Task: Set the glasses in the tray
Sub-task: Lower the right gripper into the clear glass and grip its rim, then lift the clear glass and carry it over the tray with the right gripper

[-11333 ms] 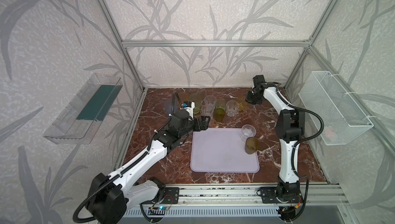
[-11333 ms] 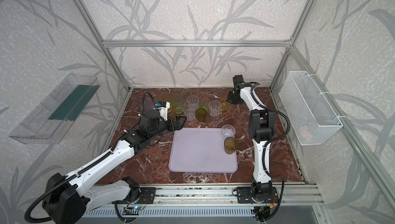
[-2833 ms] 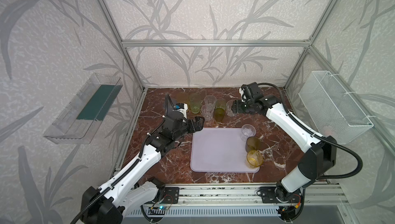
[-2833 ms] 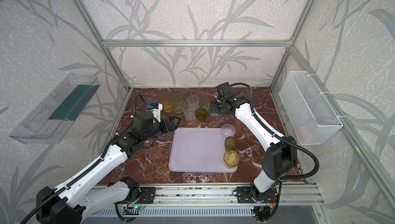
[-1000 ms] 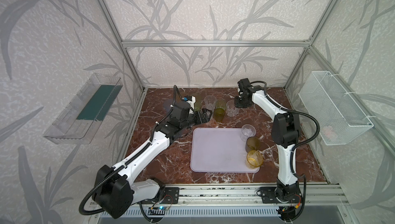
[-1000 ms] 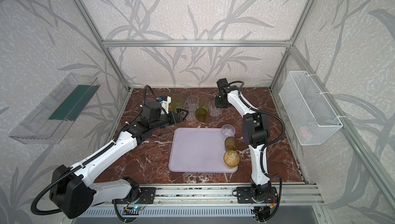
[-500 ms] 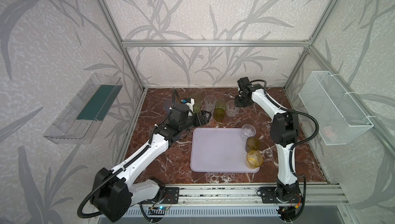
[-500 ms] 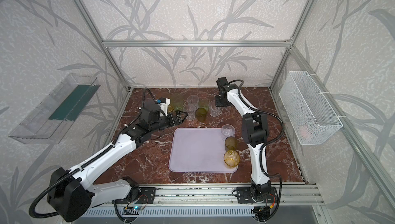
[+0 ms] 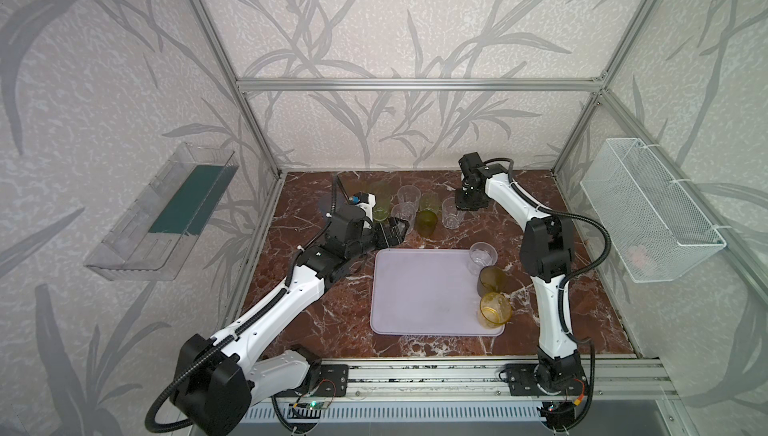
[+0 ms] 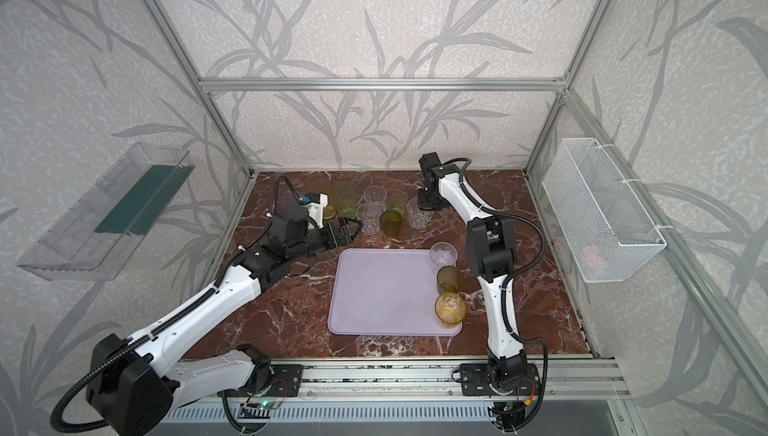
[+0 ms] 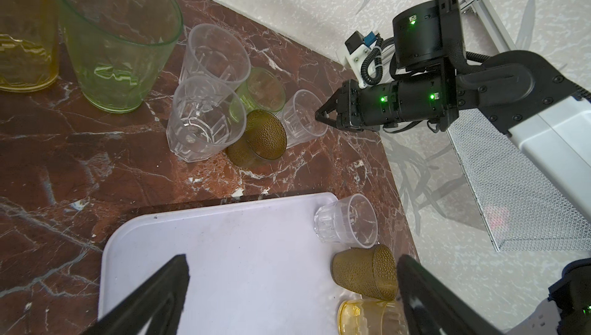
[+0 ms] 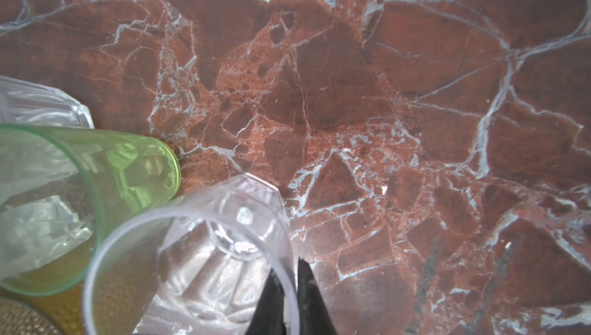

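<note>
Right gripper [image 12: 287,269], clamped on the rim of the clear faceted tumbler [image 12: 224,253], may let it slip or topple the adjacent light green tumbler [image 12: 121,170]; left gripper [image 11: 291,263] gapes empty.

A: The counter [image 9: 345,330] shows red-brown marble veined white; the tray [image 9: 419,288] is plain pale lilac.

B: Two amber tumblers [image 9: 494,309], two dimpled olive-brown tumblers [image 9: 490,282], two light green tumblers [image 11: 118,45], four clear faceted tumblers [image 12: 204,253]. Grey leaf-print walls [image 9: 415,18], white mesh basket [image 9: 648,213].

Amber tumbler [image 9: 493,309] added on tray [image 9: 415,288]; right hand [image 12: 287,272] now pinching clear tumbler [image 12: 204,253] rim.
</note>
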Robot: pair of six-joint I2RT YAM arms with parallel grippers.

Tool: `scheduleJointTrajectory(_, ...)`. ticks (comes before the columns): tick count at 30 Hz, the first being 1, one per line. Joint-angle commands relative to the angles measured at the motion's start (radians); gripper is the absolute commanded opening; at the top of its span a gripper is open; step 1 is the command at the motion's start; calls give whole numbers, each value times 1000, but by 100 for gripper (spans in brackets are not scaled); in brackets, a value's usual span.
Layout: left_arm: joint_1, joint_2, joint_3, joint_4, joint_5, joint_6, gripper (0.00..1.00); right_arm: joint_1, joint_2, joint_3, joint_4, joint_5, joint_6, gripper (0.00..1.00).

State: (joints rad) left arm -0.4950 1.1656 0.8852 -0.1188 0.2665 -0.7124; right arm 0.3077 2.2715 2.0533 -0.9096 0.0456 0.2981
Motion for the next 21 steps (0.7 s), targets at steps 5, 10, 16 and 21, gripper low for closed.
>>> scheduleJointTrajectory(5, 4, -20, -16, 15, -12, -9, 99, -3, -1, 27, -54, 50, -7, 8)
scheduleJointTrajectory(10, 4, -14, -16, 16, -12, -7, 99, -4, -29, 20, -68, 38, 2, 0)
scheduleJointTrajectory(16, 4, -14, -4, -7, -25, 18, 99, -4, -187, -107, 20, -3, 22, 0)
scheduleJointTrajectory(21, 5, -27, 5, -38, -57, 53, 99, -4, -345, -258, 97, -31, 46, 0)
